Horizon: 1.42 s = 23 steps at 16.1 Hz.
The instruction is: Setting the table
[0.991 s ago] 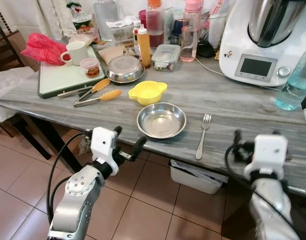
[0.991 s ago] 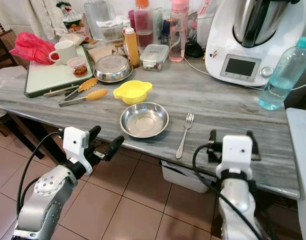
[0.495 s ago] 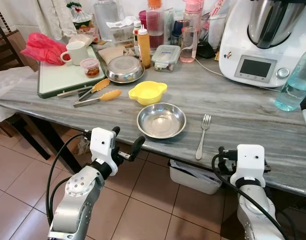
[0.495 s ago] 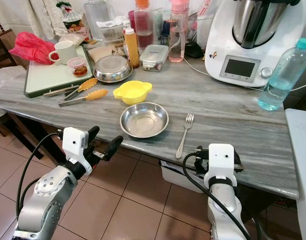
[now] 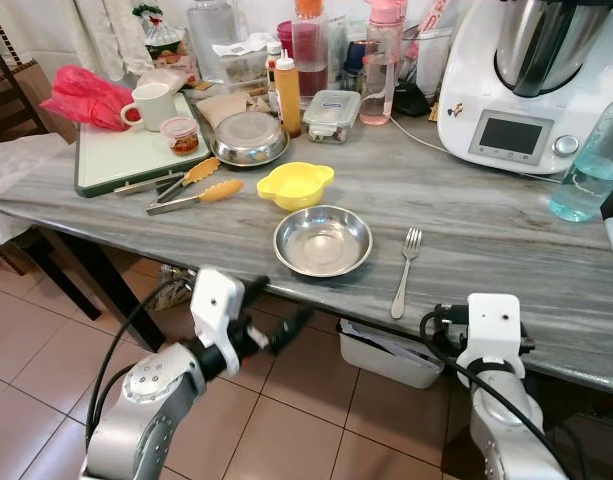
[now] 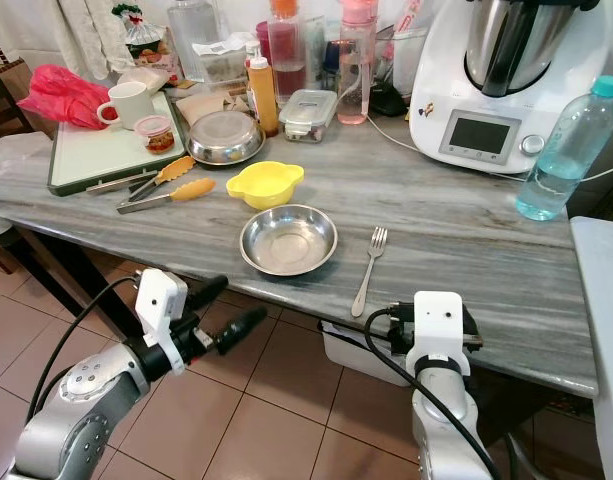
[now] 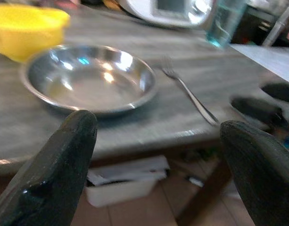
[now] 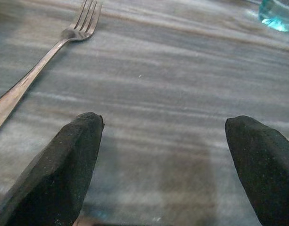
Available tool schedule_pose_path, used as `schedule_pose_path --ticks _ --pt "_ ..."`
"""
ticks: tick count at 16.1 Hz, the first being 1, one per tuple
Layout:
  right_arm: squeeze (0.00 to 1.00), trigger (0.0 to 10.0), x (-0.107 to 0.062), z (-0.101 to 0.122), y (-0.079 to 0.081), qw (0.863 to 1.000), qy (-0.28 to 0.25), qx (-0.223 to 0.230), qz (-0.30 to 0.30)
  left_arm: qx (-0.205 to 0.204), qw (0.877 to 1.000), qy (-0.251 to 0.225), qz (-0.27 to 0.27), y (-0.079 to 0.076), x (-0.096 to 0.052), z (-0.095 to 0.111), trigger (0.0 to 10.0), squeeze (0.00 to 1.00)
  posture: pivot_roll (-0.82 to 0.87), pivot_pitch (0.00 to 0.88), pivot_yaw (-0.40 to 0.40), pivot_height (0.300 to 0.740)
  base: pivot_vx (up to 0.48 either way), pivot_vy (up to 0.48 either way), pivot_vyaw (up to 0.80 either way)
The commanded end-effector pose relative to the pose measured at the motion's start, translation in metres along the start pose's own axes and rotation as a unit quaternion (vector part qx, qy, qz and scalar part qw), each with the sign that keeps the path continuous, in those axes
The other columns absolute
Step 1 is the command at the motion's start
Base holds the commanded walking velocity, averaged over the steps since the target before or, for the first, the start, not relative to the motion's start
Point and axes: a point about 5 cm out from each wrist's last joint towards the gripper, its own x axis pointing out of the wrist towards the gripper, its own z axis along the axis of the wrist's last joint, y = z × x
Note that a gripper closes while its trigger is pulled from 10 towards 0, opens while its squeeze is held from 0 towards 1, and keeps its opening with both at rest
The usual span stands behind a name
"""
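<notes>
Fork (image 5: pixel 405 270) lies flat on the table (image 5: pixel 486 215), just right of the steel bowl (image 5: pixel 323 240), not touching it. Its long axis runs away from me, slightly slanted: tines at the far end toward the mixer (image 5: pixel 531 75), handle end toward the table's near edge and a bit left.

My right gripper (image 8: pixel 168 165) sits at the near edge, right of the fork handle and near it, fingers spread wide, holding nothing. In the right wrist view the fork (image 8: pixel 45 59) runs diagonally past my one finger, tines far, with bare table between the fingers.

My left gripper (image 5: pixel 276 310) is just off the table edge, in front of the bowl and to its left, over the tiled floor, fingers apart and empty. Left wrist view looks across the bowl (image 7: pixel 90 77) with the fork (image 7: pixel 189 94) beyond it, slightly blurred.

Yellow bowl (image 5: pixel 296 184) is just behind the steel bowl. Tongs (image 5: pixel 191 185) lie further left of it, beside the cutting board (image 5: pixel 116 155) with a mug (image 5: pixel 151 105). A water bottle (image 5: pixel 591 160) stands well right of the fork, at the far right
</notes>
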Motion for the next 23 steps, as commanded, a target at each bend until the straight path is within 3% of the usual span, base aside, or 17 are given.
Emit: schedule_pose_path --ticks 1,7,11,19,23 --pt "1.0 10.0 0.004 -0.001 -0.003 1.0 0.01 -0.006 -0.006 0.004 1.0 0.013 -0.023 -0.003 -0.003 0.001 10.0 0.0 -0.11 0.046 0.068 0.74 0.0 0.0 0.0" --pt "1.0 10.0 0.013 -0.002 0.007 0.999 0.028 -0.018 0.007 0.002 0.998 0.031 -0.047 -0.005 -0.003 -0.002 10.0 0.0 -0.1 0.045 0.07 0.74 0.0 0.0 0.0" --pt "1.0 10.0 0.012 -0.005 0.024 0.998 0.043 -0.015 0.045 0.003 0.998 0.036 -0.048 -0.006 -0.004 -0.003 10.0 0.0 -0.09 0.044 0.068 0.74 0.0 0.0 0.0" --pt "1.0 10.0 0.008 -0.018 0.03 0.994 0.091 -0.008 0.06 0.006 0.998 0.037 -0.054 -0.009 -0.001 0.002 10.0 0.0 -0.1 0.04 0.07 0.74 0.0 0.0 0.0" --pt "1.0 10.0 0.007 -0.015 0.044 0.991 0.09 0.001 0.099 0.004 0.998 0.037 -0.052 -0.008 0.001 0.002 10.0 0.0 -0.1 0.033 0.069 0.74 0.0 0.0 0.0"
